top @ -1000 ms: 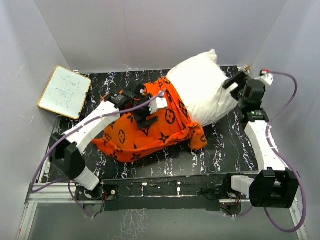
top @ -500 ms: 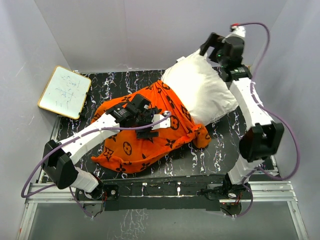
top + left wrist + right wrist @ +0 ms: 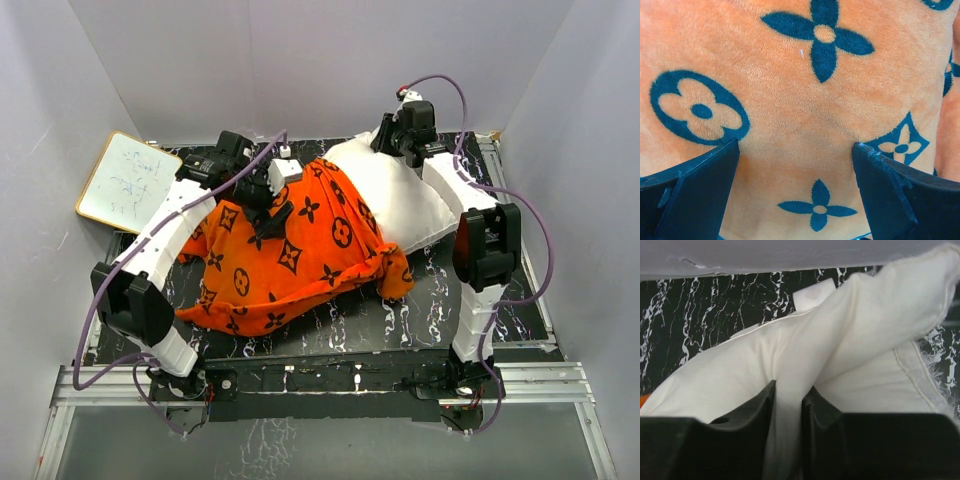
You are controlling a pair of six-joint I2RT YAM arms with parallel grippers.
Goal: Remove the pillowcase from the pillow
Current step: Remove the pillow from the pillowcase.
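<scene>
Overhead view. A black, white-veined marble-pattern counter (image 3: 440,290) carries a large plump white rectangular pillow (image 3: 400,195). The pillow lies on a diagonal, its bare end toward the far-right corner. A bright orange plush pillowcase (image 3: 290,250) with black flower, circle and diamond motifs covers the pillow's other end. It spreads loosely from the centre of the counter toward the near-left corner, and its rim is bunched in a roll across the pillow near mid-counter. A flat white whiteboard (image 3: 128,182) with a tan frame rests tilted at the far-left corner, apart from the fabric.

The left gripper (image 3: 270,200) sits over the far part of the pillowcase, near the far edge. The right gripper (image 3: 385,140) is at the pillow's far corner, against the far edge.

Left wrist view. The left gripper (image 3: 795,195) has its jaws spread wide. Orange plush of the pillowcase (image 3: 800,110) fills the gap between the two black fingers (image 3: 690,195). Whether the tips press into the cloth cannot be told.

Right wrist view. The right gripper (image 3: 788,425) is nearly closed, pinching a raised fold of the pillow (image 3: 880,315) between its fingers (image 3: 740,425). The counter (image 3: 715,305) shows beyond.
</scene>
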